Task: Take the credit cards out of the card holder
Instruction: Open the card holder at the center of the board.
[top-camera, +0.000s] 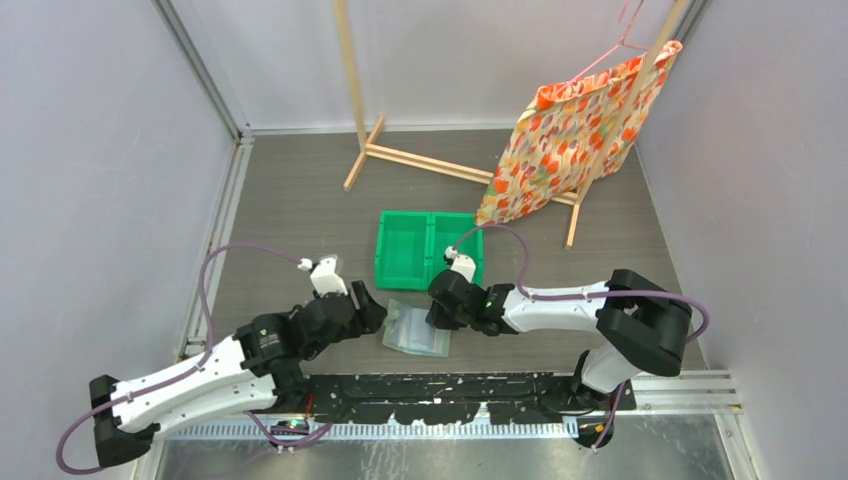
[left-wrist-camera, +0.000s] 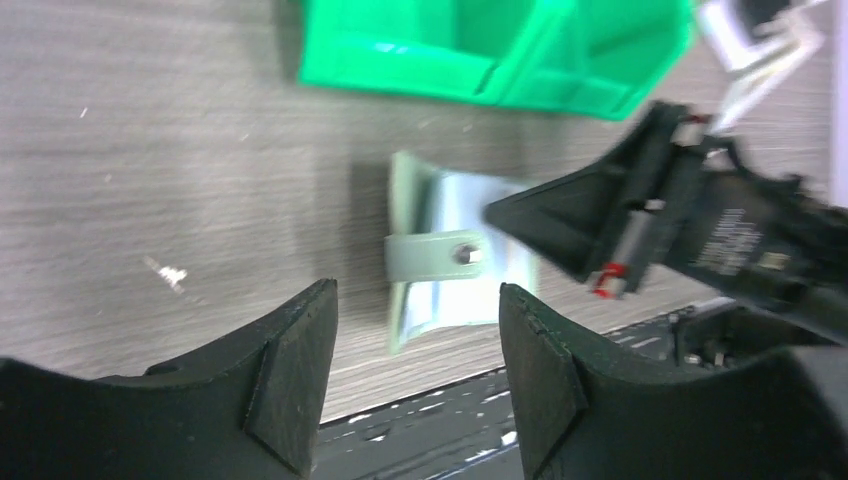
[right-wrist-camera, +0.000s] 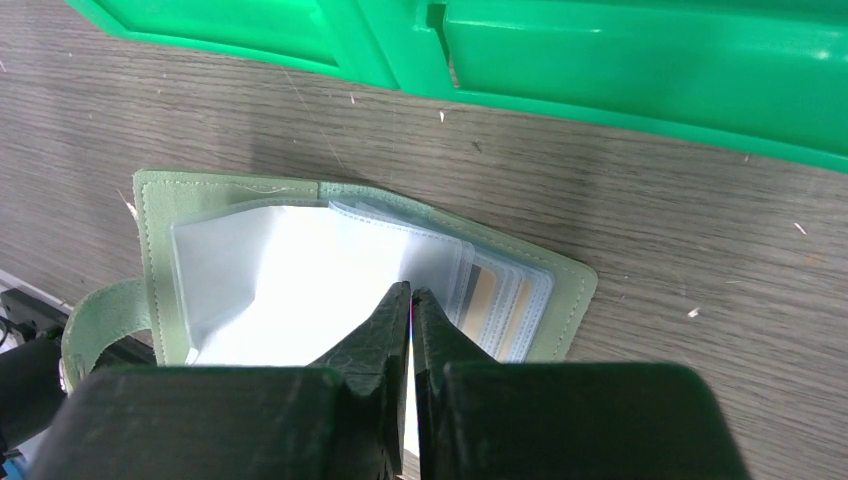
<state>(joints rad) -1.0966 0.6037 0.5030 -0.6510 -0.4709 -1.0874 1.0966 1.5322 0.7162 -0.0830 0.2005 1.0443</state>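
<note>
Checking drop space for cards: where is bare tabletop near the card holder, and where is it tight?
Free: bare table left of the green bin, and between bin and wooden rack. Crowded: left hand and right hand at the card holder, by the bin.

Counter (top-camera: 300, 200): grey-brown wood-grain top, pale specks and fine scratches. Green bin (top-camera: 428, 248), two compartments, sits mid-counter. Card holder (top-camera: 410, 332) lies opened flat just on near side of bin, not touching it, grey-green cover down, snap strap sticking out from one edge. Wooden rack (top-camera: 430, 164) feet stand at far side. Black base plate (top-camera: 450, 385) along near edge.
</note>
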